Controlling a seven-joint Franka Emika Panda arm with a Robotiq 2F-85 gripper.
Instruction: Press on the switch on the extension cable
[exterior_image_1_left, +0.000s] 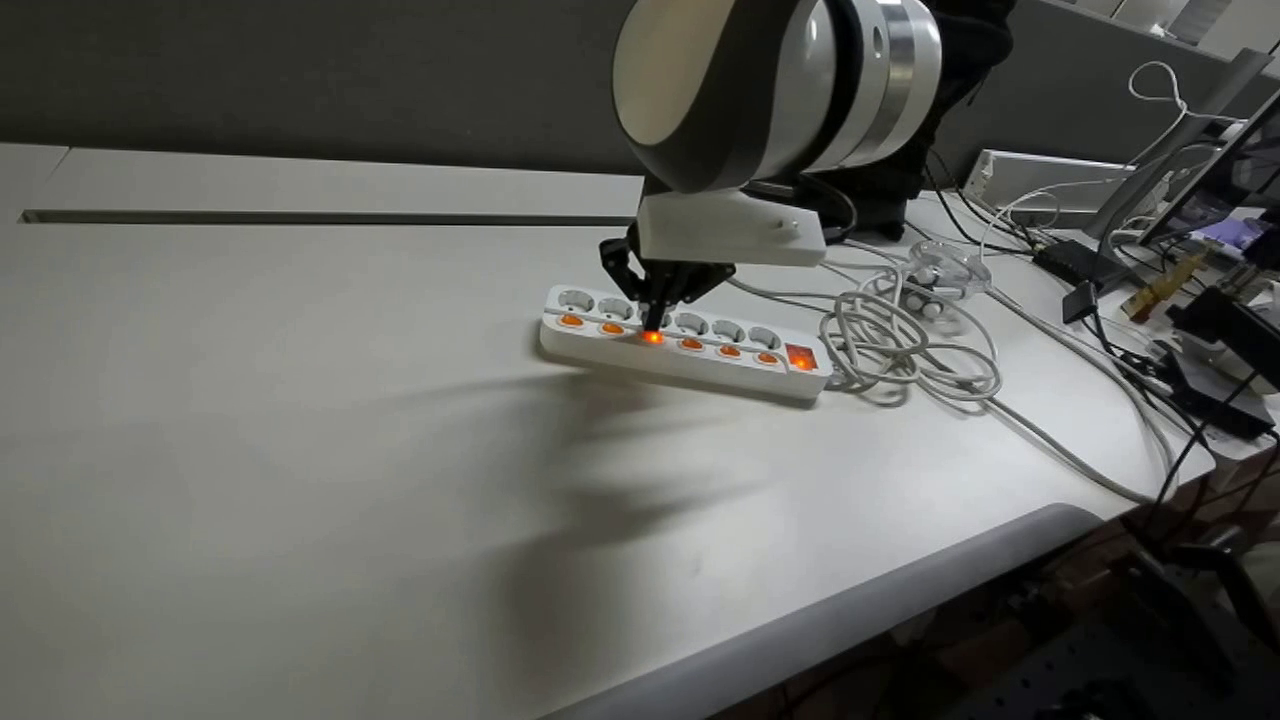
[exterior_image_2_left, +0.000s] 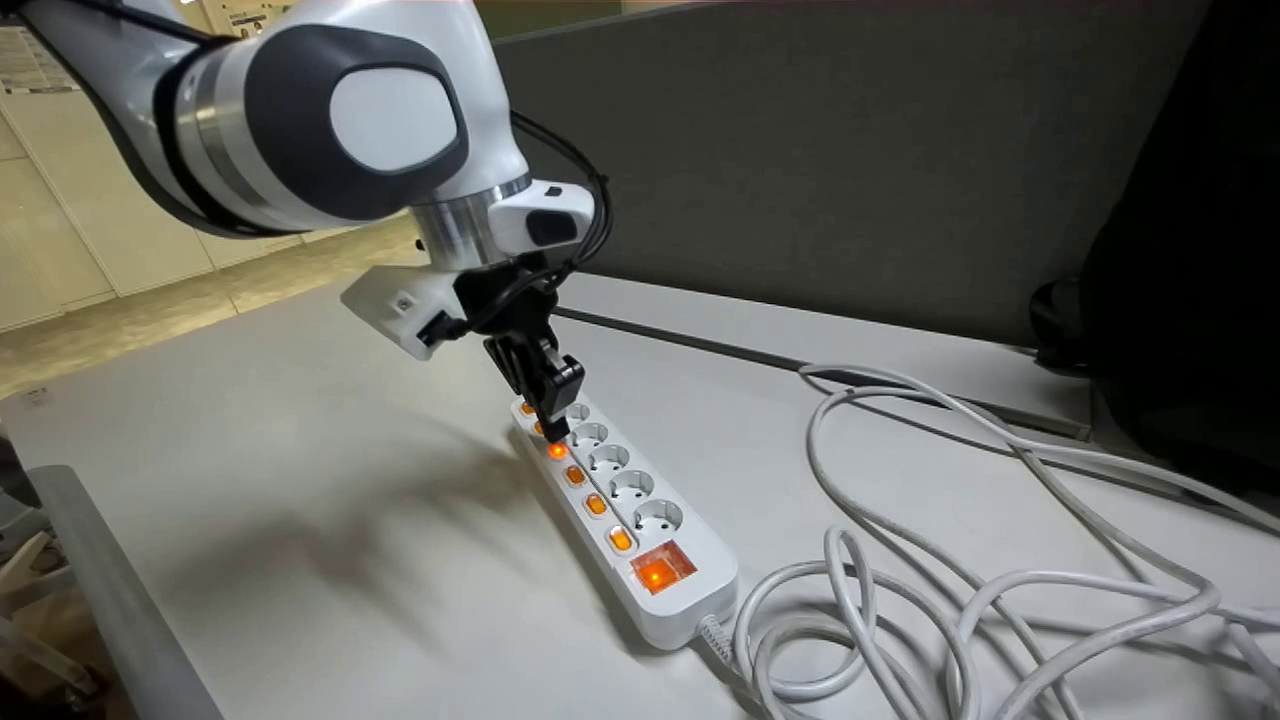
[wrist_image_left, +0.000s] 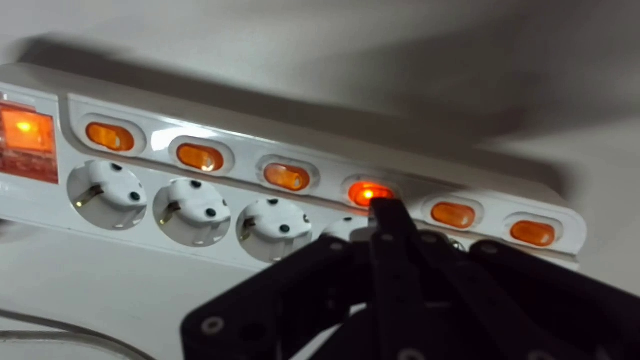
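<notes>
A: In an exterior view, where's the extension cable (exterior_image_1_left: 672, 360)?

B: Approx. ctr of frame, flat on the white surface (exterior_image_1_left: 250, 480), slanting down to the R. Big switch (exterior_image_1_left: 801, 357) lit at its R end, coiled cords (exterior_image_1_left: 845, 350) just beside that end.

A: And the claw (exterior_image_1_left: 653, 322)?

B: Just above ctr, pointing down, fingers (exterior_image_1_left: 657, 295) drawn together, gripping nothing. Tip's right at a glowing small switch (exterior_image_1_left: 652, 337), 3rd from L. Contact? Can't tell.

A: Where's the arm (exterior_image_2_left: 395, 120) in an exterior view?

B: Upper L, w/ the claw hanging from it to approx. ctr. Fingers look together here as well, tip by the glowing small switch. Extension cable runs from ctr to btm ctr, big switch lit at the lower end. Cords loop across the btm R, gray partition (exterior_image_2_left: 850, 150) upper R.

A: Wrist view?

B: Extension cable crosses from the L edge, sloping down to the R. Big switch far L, lit; round sockets (wrist_image_left: 192, 215) sit under the row of small switches. Claw comes in from btm R, fingers side by side, tips together.

A: Touching it?

B: Can't say. Tip overlaps the lower R edge of the glowing one, 4th from L, & the claw hides some sockets.
</notes>
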